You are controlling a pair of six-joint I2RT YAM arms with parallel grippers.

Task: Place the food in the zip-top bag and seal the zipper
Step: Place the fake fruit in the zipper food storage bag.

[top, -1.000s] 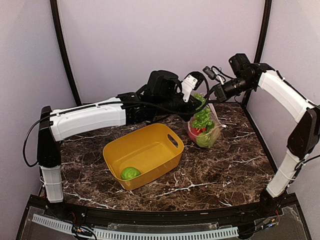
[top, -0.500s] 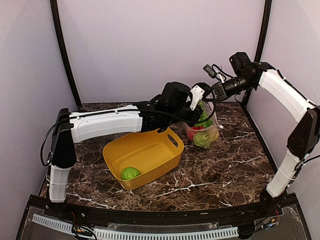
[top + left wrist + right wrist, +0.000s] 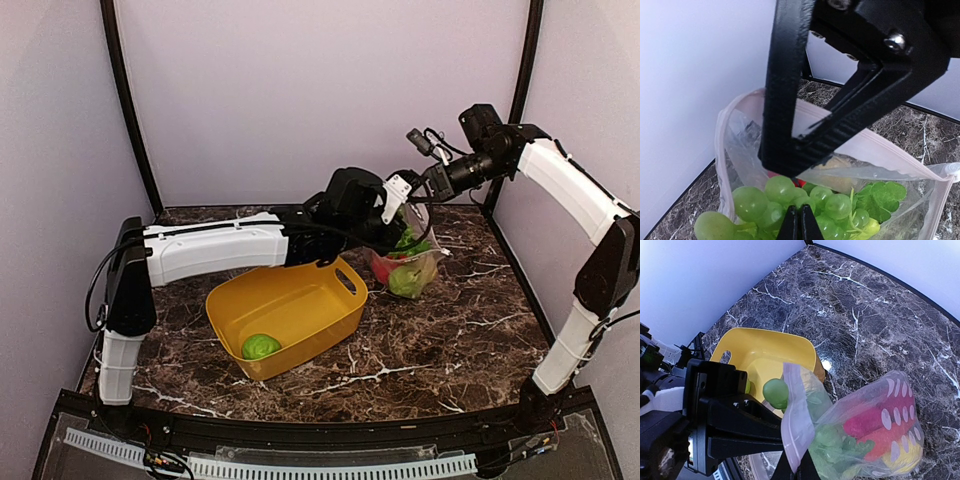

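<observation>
Top view: bag (image 3: 408,270) stood at the back right of the table (image 3: 450,340), just beside tub (image 3: 290,300); one green ball (image 3: 261,347) lay in the tub.

Left wrist: left tool (image 3: 800,226) clenched, tips among grapes (image 3: 771,199) in the open mouth; whether it held them was unclear. Best released low, clear of zipper (image 3: 880,146).

Right wrist: right tool (image 3: 792,471) pinched the bag's rim. Film clear, part dotted.

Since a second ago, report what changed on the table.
The left gripper, shut, swung right and down onto the grapes in the mouth of the bag. The right gripper still pinches the rim of the bag. Tub and green ball stayed put.
</observation>
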